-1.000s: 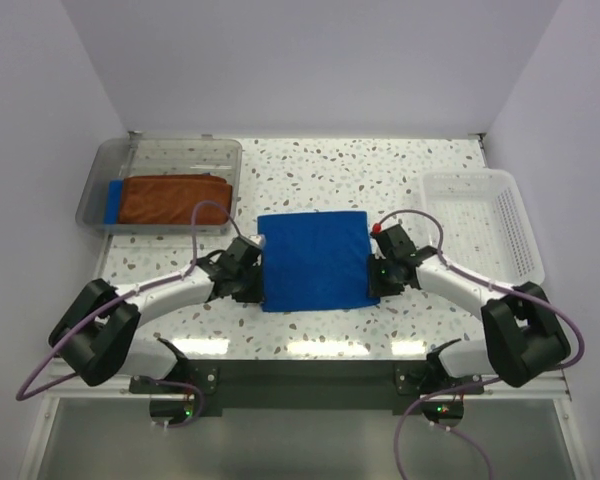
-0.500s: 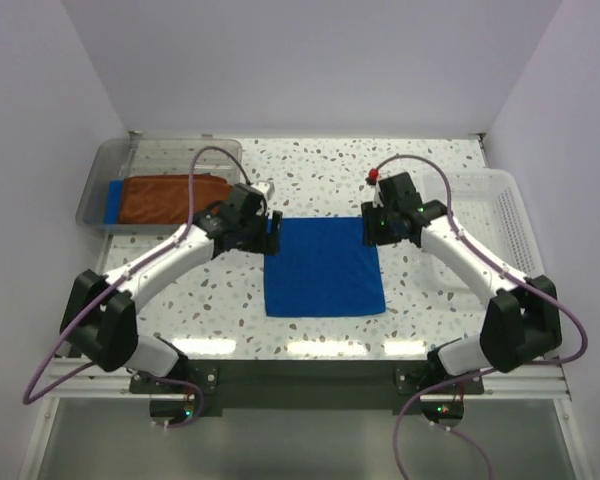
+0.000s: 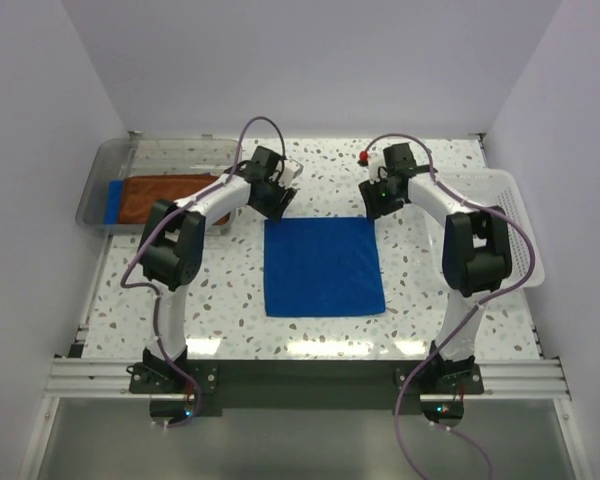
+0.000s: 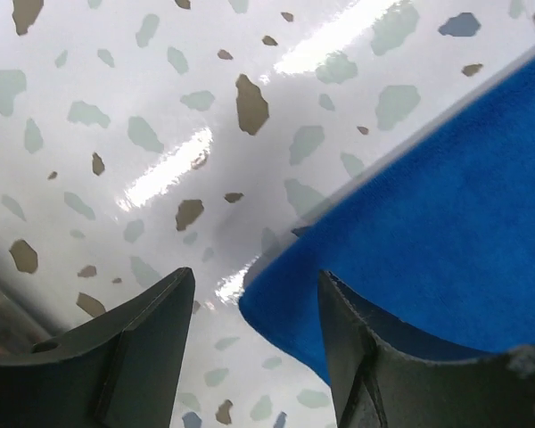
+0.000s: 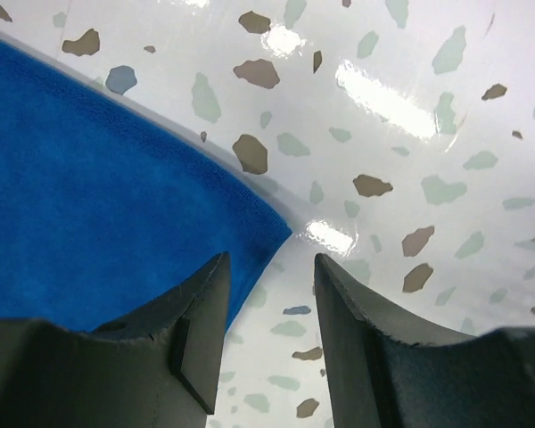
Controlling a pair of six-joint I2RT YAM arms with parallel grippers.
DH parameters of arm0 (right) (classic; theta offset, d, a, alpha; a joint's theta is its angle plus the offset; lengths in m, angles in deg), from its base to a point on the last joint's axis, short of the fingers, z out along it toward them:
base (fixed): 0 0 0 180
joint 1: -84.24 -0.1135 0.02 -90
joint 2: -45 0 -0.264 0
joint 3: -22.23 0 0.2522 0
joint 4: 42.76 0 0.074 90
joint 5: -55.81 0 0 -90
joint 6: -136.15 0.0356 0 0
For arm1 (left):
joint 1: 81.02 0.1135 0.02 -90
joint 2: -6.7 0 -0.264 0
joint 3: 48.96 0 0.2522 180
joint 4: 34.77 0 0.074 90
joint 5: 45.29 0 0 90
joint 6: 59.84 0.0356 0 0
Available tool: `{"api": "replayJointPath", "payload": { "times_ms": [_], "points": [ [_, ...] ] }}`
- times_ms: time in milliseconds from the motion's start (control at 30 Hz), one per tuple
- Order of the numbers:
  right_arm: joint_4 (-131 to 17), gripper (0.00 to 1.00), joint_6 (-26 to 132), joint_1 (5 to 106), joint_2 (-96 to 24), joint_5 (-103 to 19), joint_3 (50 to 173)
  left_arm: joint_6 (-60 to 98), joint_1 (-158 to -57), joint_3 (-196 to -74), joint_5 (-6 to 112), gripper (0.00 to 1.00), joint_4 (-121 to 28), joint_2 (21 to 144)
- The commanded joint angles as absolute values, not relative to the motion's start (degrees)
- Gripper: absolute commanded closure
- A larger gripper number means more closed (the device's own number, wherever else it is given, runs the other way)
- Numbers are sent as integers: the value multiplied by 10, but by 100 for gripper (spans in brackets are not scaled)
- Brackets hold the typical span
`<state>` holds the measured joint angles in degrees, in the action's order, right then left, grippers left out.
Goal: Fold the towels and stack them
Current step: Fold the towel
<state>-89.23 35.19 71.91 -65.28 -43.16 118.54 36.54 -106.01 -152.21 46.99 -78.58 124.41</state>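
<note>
Blue towel (image 3: 324,266) flat on table (image 3: 430,290); left gripper (image 4: 254,294) and right gripper (image 5: 269,267) parted, seemingly empty

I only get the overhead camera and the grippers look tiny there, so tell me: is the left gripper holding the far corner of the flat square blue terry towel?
Observer: No. The left wrist view shows the left gripper open, with the corner of the blue terry towel lying flat on the white speckled table under the gap.
Operator: And the right side?
Observer: The right wrist view shows the right gripper open and empty too; the towel's other far corner rests on the table by its fingertips.
</note>
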Motion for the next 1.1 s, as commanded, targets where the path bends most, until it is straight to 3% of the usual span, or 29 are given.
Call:
{"api": "replayJointPath", "payload": {
  "times_ms": [0, 400, 733, 1067],
  "points": [
    [-890, 53, 291, 728, -658, -475, 1227, 431, -1039, -1583, 496, 38, -811, 1272],
    [-953, 53, 233, 731, -746, -509, 1303, 467, -1026, -1603, 574, 41, -831, 1319],
    [-975, 54, 214, 734, -766, -515, 1306, 471, -1024, -1601, 573, 41, -830, 1303],
    [-991, 68, 198, 740, -797, -515, 1320, 476, -1023, -1599, 574, 41, -834, 1313]
  ]
}}
